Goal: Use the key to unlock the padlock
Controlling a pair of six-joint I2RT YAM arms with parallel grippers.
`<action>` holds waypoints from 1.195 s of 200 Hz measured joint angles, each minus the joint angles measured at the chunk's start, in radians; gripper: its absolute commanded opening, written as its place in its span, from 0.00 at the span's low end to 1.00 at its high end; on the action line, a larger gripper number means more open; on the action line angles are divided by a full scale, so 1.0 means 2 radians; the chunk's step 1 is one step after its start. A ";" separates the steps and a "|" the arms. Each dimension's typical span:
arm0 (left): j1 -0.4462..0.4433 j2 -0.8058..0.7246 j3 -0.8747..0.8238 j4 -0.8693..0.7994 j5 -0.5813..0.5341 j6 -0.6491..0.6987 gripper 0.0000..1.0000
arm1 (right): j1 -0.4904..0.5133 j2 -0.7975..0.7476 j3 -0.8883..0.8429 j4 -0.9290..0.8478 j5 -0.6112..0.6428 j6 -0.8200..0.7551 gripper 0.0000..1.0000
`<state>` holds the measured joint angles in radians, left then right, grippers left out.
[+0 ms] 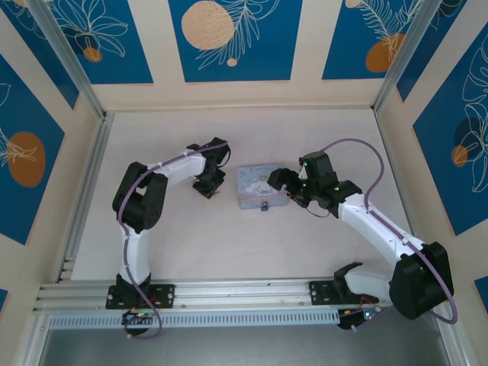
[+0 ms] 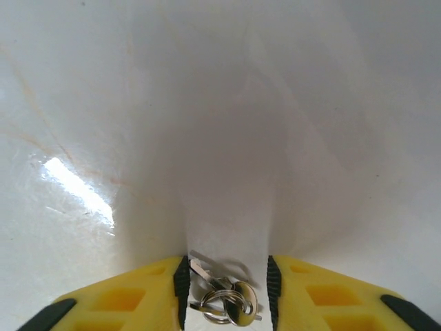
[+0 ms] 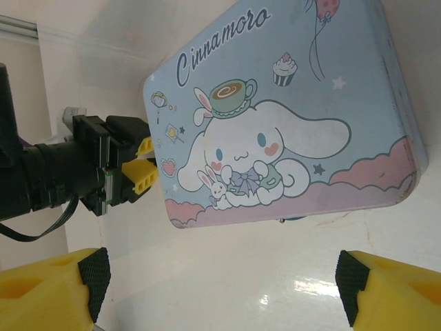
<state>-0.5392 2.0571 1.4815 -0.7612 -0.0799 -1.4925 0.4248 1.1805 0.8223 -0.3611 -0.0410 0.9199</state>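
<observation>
**Key between the left pads, grip unconfirmed**

The key (image 2: 224,300), a small silvery metal blade on a split ring (image 2: 234,303) with a second one beside it, lies flat on the white table (image 1: 191,244). It sits right between the fingers of the left gripper (image 2: 225,269). Its long axis slants across the gap, tip towards one black pad (image 2: 181,289). The pads stand close on either side, but I cannot tell whether they are pinching it yet.

The padlock (image 1: 264,206), a tiny dark teal metal lock, hangs at the near edge of the pale blue rectangular cartoon tin (image 3: 289,103), to the right of the key. The right gripper (image 3: 224,283) hovers above that edge, fingers spread wide and holding nothing. It is the nearer arm to the lock, and the left arm the nearer to the key.
</observation>
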 measured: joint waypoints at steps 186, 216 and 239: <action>-0.011 -0.075 -0.029 0.023 -0.034 0.152 0.00 | 0.024 -0.017 -0.030 0.023 -0.005 0.017 1.00; -0.017 -0.166 -0.101 0.103 -0.029 0.230 0.00 | 0.023 -0.020 -0.041 0.045 -0.013 0.017 1.00; -0.018 -0.216 -0.156 0.174 -0.010 0.290 0.00 | 0.008 -0.020 -0.064 0.100 -0.054 0.020 1.00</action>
<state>-0.5747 1.6249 1.1687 -0.4137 -0.1005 -0.9131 0.4416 1.1404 0.6945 -0.1612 -0.1493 0.9592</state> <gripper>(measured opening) 0.045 0.996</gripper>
